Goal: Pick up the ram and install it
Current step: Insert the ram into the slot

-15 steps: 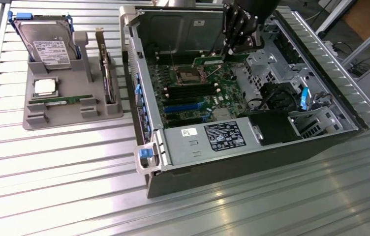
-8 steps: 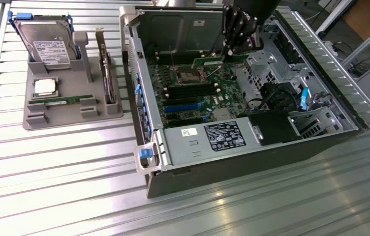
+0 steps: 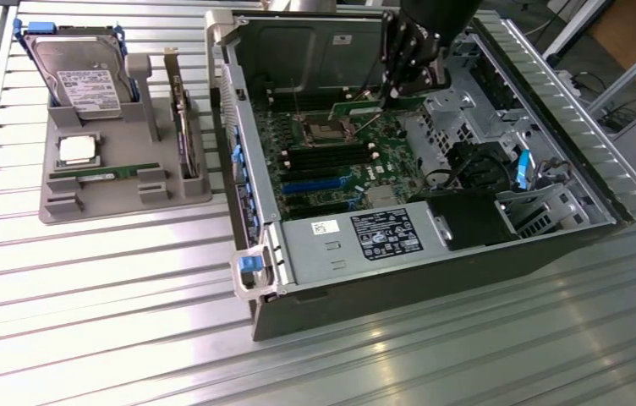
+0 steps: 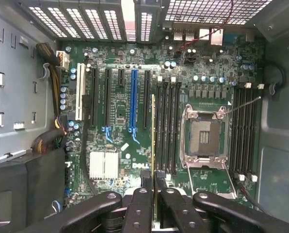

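Black end effector (image 4: 153, 182) fingers (image 4: 146, 183) are pressed together on the ram (image 4: 153, 141), a thin green stick seen edge-on in the wrist view. It is clamped near its middle, and both ends reach out over the motherboard (image 4: 120, 97). In the exterior view the end effector (image 3: 406, 90) hangs inside the open computer case (image 3: 295, 42), at about 1 o'clock from the picture's middle. There the ram (image 3: 364, 107) runs from the fingertips toward both 9 and 3 o'clock, low over the board. I cannot tell whether it is seated.

Just beside the ram, and parallel to it, lie the black memory slots (image 4: 167, 126). The open processor socket (image 4: 203, 138) with its metal frame comes next after them. On the ram's other side stand the long card slots, one of them blue (image 4: 133, 102), and a silvery heatsink (image 4: 104, 165).

Farther off in the exterior view, the socket (image 3: 330, 129) sits at about 7 o'clock from the ram. A labelled power supply (image 3: 375, 237) fills the case's 6 o'clock end.

Well apart, at the case's 9 o'clock, a grey tray (image 3: 104, 207) rests on the ribbed metal table (image 3: 92, 321). It carries a hard drive (image 3: 81, 72), a square silver processor chip (image 3: 79, 150), a second green stick (image 3: 109, 172) and an upright card (image 3: 189, 127).
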Tool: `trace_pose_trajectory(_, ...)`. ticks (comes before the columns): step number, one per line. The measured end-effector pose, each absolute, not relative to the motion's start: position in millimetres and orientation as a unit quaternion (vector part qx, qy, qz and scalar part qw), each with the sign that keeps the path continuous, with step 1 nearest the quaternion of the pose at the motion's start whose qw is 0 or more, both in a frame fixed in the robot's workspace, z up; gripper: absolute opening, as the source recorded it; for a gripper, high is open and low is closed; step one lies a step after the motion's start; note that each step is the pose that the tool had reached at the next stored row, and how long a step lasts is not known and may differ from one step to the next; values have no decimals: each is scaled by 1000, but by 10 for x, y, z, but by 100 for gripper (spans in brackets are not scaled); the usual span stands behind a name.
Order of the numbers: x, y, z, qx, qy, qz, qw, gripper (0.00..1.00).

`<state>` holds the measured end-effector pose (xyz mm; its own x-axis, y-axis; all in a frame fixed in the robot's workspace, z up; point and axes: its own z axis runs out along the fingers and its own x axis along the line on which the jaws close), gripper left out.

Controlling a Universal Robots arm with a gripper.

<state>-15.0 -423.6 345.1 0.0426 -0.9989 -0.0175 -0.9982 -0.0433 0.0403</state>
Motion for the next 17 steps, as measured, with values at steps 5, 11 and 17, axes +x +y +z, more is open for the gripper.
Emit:
trace_pose_trajectory(5,-151,-4236,3419,722,-692,-20,9,13)
trace_pose_trajectory(11,-151,-4236,3383,722,-692,-20,9,13)
trace_pose_trajectory(17,-150,-4236,3358,722,-692,-20,9,13)
